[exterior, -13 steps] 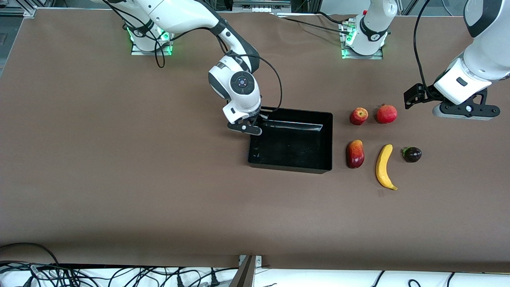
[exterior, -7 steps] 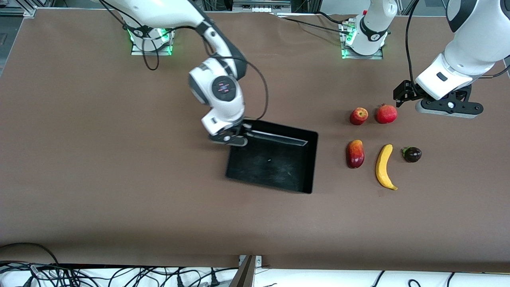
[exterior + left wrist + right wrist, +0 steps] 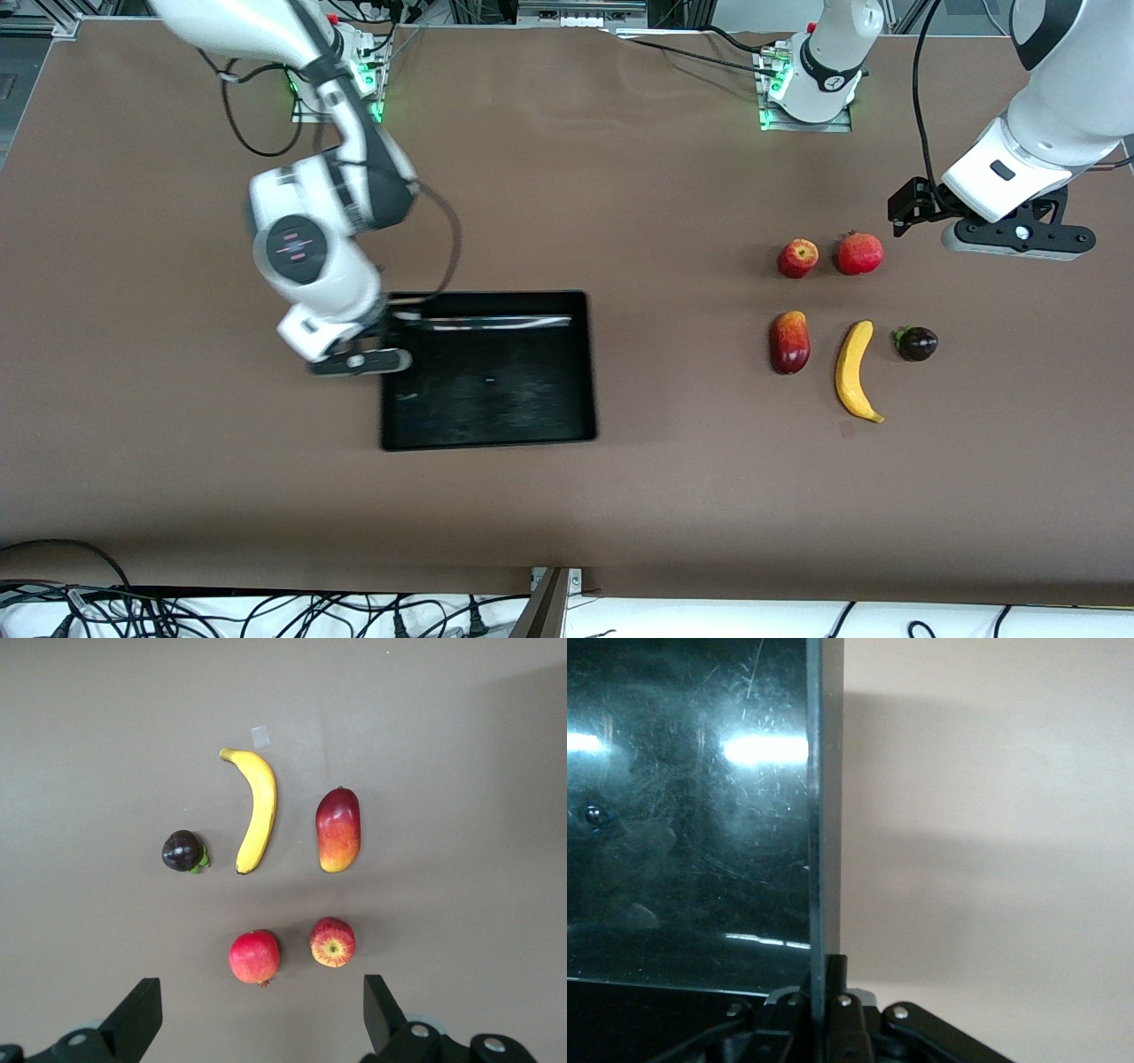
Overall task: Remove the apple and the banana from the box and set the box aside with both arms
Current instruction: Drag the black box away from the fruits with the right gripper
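Note:
The black box (image 3: 487,416) is held above the table at mid-width. My right gripper (image 3: 376,354) is shut on its end wall (image 3: 815,815) toward the right arm's end. The yellow banana (image 3: 854,369) and the small red apple (image 3: 798,258) lie toward the left arm's end, with a red-yellow mango (image 3: 789,341), a red pomegranate (image 3: 859,253) and a dark purple fruit (image 3: 916,343). My left gripper (image 3: 1014,237) hangs open and empty above the table beside the pomegranate. The left wrist view shows the banana (image 3: 257,806), apple (image 3: 332,942), mango (image 3: 337,828), pomegranate (image 3: 254,957) and dark fruit (image 3: 182,850) below it.
The brown table (image 3: 567,514) carries nothing else. Both arm bases stand along the table's edge farthest from the front camera. Cables hang along the edge nearest it.
My right gripper has lifted and carried the box toward the right arm's end and nearer the front camera, and the box has turned square to the table. My left gripper has shifted slightly over the same spot.

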Robot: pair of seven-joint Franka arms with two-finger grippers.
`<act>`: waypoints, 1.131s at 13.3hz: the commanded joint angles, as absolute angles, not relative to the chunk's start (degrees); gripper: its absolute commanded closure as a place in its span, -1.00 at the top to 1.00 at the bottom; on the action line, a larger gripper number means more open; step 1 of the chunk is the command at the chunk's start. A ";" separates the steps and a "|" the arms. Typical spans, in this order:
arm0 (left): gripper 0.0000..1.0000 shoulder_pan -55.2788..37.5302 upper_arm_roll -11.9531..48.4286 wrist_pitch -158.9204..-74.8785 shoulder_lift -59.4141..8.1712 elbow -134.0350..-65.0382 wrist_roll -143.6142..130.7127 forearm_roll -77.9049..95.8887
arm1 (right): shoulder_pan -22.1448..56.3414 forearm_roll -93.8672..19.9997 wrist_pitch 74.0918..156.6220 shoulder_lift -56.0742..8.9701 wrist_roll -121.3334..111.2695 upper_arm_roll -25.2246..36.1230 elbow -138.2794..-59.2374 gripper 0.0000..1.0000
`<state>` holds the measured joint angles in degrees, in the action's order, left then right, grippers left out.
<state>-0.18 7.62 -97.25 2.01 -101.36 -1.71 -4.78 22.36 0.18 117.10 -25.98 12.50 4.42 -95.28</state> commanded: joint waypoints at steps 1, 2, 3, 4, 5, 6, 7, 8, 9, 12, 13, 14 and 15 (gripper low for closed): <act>1.00 -0.09 7.65 -95.98 2.55 -100.55 -1.58 -5.01 | 20.22 -1.76 120.66 -19.61 4.86 8.16 -105.87 -1.00; 1.00 -0.17 7.65 -96.06 2.55 -100.46 -1.67 -4.40 | 20.13 -1.76 123.98 -18.38 2.83 10.17 -109.82 -1.00; 1.00 -0.09 7.65 -96.24 2.37 -100.28 -1.67 -4.13 | 20.13 -1.84 127.84 -17.41 0.20 12.28 -114.04 -1.00; 1.00 -0.17 7.73 -96.15 2.46 -100.37 -1.84 -4.13 | 20.04 -2.11 131.01 -17.32 -1.91 14.22 -116.87 -1.00; 1.00 -0.18 7.82 -96.07 2.46 -100.37 -1.93 -4.13 | 19.52 -3.50 133.31 -17.49 -3.41 15.46 -119.24 -1.00; 1.00 -0.18 7.82 -96.06 2.46 -100.37 -1.85 -4.13 | 18.64 -4.91 135.51 -17.75 -5.25 15.82 -121.18 -1.00; 1.00 -0.18 7.82 -96.06 2.37 -100.46 -1.85 -4.04 | 17.07 -5.53 137.79 -18.19 -5.71 15.82 -123.03 -1.00; 1.00 -0.18 7.82 -96.15 2.37 -100.37 -1.85 -4.04 | 15.92 -5.54 140.16 -18.63 -5.89 15.82 -124.61 -1.00; 1.00 -0.18 7.82 -96.15 2.37 -100.37 -1.85 -3.87 | 15.04 -5.54 142.10 -18.81 -6.32 15.82 -126.11 -1.00; 1.00 -0.18 8.08 -94.84 2.37 -100.37 -2.80 -3.78 | 14.50 -5.62 142.73 -19.07 -6.68 15.82 -126.56 -0.74; 1.00 -0.18 8.17 -94.66 2.37 -100.37 -4.12 -3.78 | 14.50 -5.62 142.65 -18.90 -6.77 15.82 -126.21 0.28; 1.00 -0.18 8.26 -94.66 2.37 -100.37 -4.22 -3.78 | 14.50 -5.54 142.30 -18.46 -6.94 15.56 -125.51 0.99; 1.00 -0.18 8.26 -94.66 2.37 -100.37 -4.31 -3.78 | 14.59 -5.54 141.42 -17.59 -7.12 15.21 -124.12 1.00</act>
<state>-0.27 7.93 -95.98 2.01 -101.16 -3.28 -4.47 15.15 -5.84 142.00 -20.06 -6.30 16.11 -124.68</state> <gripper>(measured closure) 0.000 0.727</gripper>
